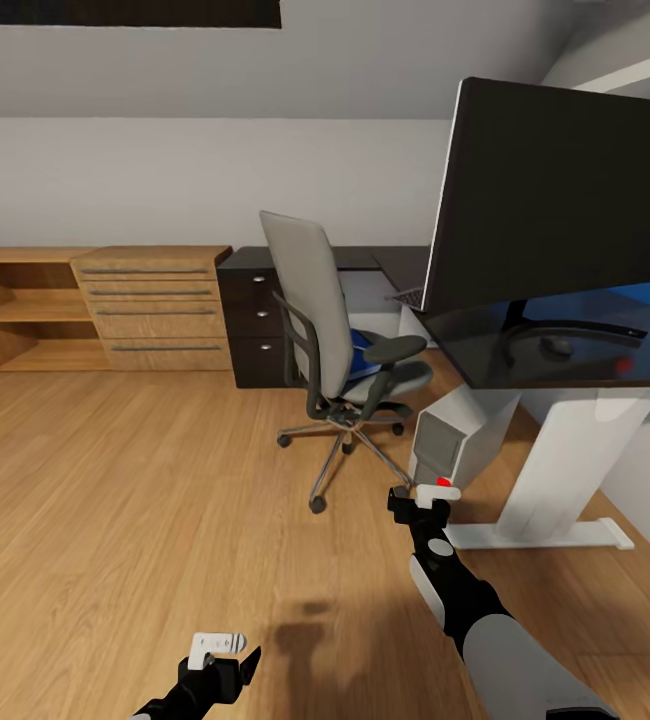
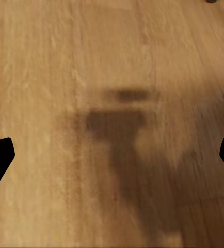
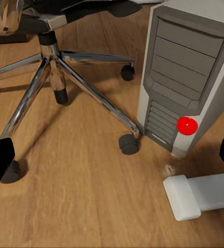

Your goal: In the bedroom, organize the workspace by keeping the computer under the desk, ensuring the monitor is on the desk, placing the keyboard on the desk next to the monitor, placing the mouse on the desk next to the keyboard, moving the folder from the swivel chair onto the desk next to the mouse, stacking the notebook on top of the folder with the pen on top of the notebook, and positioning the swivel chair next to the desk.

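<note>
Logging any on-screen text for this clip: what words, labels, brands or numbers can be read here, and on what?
None can be read.
computer: blank grey panels and a red light, no lettering.
monitor: black screen, only a red dot.
keyboard: too small to make out any key legends.

Left gripper (image 1: 227,652) low, right gripper (image 1: 421,497) forward, jaws apart.

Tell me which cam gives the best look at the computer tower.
Right wrist view: the computer is close, its front panel, vents and red light sharp. Head view shows it small, standing on the floor under the desk edge. Left wrist view looks at bare floor.
</note>
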Robot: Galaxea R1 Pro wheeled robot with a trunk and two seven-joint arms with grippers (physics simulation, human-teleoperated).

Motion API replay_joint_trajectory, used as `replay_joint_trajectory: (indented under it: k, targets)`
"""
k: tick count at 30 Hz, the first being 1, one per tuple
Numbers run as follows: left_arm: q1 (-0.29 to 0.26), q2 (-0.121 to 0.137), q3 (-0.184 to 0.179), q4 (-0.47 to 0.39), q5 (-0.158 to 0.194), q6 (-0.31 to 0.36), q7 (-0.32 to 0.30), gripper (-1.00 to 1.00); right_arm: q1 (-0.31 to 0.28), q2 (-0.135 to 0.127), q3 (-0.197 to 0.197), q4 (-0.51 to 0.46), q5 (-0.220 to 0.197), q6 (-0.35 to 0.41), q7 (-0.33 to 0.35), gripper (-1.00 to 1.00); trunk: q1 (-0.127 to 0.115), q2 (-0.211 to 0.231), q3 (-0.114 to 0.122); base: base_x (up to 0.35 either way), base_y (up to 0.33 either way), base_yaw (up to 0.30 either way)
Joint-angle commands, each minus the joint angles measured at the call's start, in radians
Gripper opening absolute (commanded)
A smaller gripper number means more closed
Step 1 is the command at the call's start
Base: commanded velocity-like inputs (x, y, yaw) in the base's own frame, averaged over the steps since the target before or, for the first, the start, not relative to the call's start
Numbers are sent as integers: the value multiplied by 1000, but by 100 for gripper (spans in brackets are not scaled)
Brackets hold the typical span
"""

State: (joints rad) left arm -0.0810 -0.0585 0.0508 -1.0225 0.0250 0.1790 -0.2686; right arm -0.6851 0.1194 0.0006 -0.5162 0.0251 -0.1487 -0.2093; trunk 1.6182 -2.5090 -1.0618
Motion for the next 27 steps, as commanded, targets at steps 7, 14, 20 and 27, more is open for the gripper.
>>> replay_joint_trajectory:
  k: [7, 14, 20, 27]
  targets:
    - [-1, -1, 4, 0, 3, 8, -8, 100, -1, 0, -1, 0, 3, -3, -4, 100, 0, 0, 10, 0, 0, 0]
    - [-1, -1, 4, 0, 3, 8, -8, 100, -1, 0, -1, -2, 3, -3, -4, 100, 0, 0, 22, 0, 0, 0]
    - [-1, -1, 5, 0, 3, 8, -8, 100, -1, 0, -1, -13, 3, -3, -5, 100, 0, 0, 30, 0, 0, 0]
    - [0, -1, 6, 1, 3, 8, -7, 100, -1, -1, -2, -23, 3, -3, -7, 100, 0, 0, 32, 0, 0, 0]
